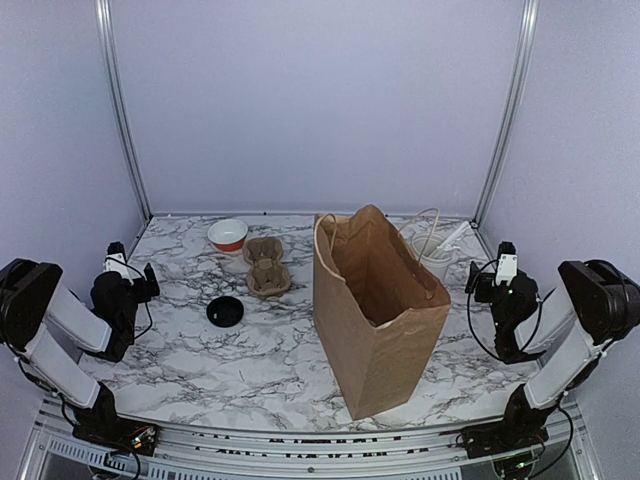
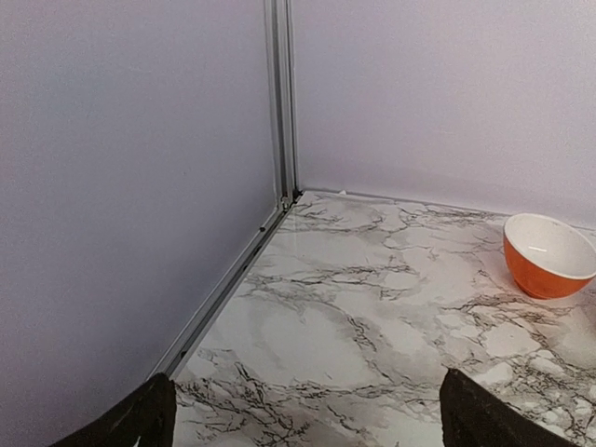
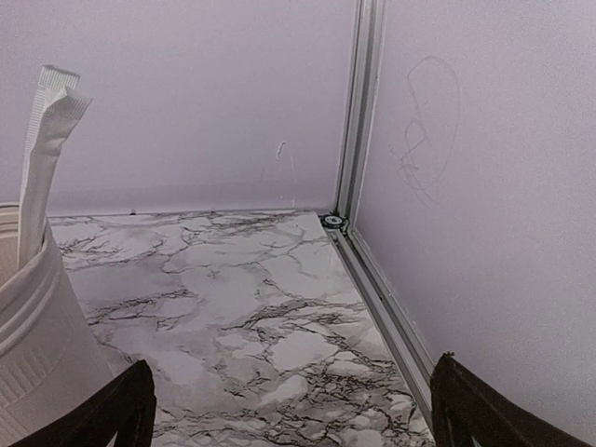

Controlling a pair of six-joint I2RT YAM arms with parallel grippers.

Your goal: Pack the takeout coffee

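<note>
The takeout coffee does not show in any view. A round black lid (image 1: 225,311) lies flat on the marble table, left of centre, with no cup visible under it. A brown paper bag (image 1: 380,320) stands upright and open in the middle. My left gripper (image 1: 148,280) is folded back at the left edge, open over bare marble (image 2: 307,424). At the right edge, beside the bag, my right gripper (image 1: 478,280) also stands open with nothing between its fingers (image 3: 289,414).
An orange bowl (image 1: 228,235) (image 2: 548,256) sits at the back left. A cardboard cup carrier (image 1: 267,266) lies beside it. A frosted white tumbler with sticks (image 1: 437,250) (image 3: 33,354) stands behind the bag at the right. Walls and metal rails close the sides.
</note>
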